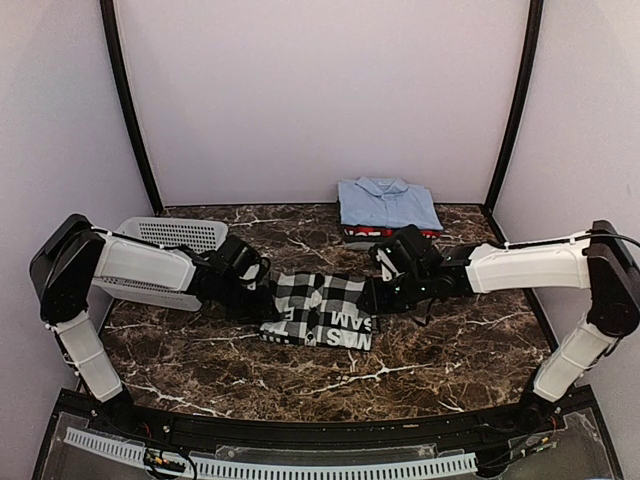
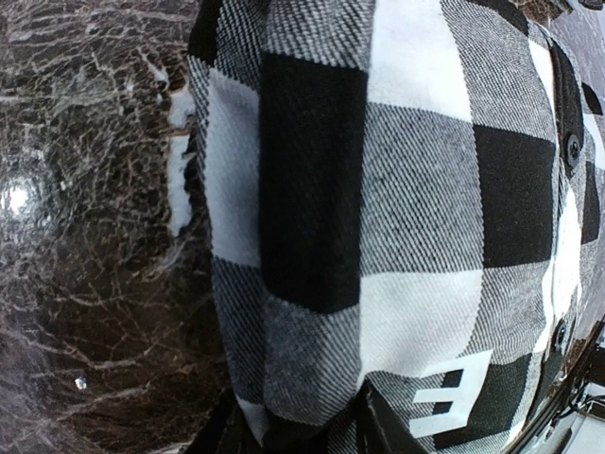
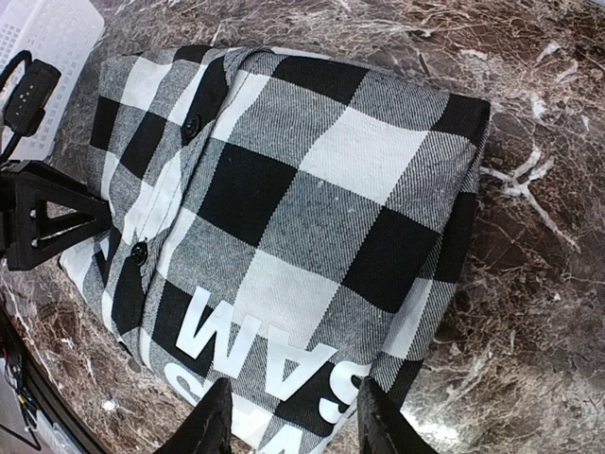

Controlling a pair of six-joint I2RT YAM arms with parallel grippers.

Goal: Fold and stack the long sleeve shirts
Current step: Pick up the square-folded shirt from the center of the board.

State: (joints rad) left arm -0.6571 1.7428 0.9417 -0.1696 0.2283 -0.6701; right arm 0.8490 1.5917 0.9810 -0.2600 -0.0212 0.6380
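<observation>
The folded black-and-white check shirt [image 1: 320,308] is laid flat in the middle of the marble surface [image 1: 450,350], between both grippers. Its left edge is between the closing fingers [image 2: 227,435] of the left gripper [image 1: 266,298]. The lettered right edge is straddled by the right gripper [image 1: 378,298]; whether it is gripped cannot be told. Behind, the light blue shirt [image 1: 388,203] is stacked on the red shirt [image 1: 362,233].
</observation>
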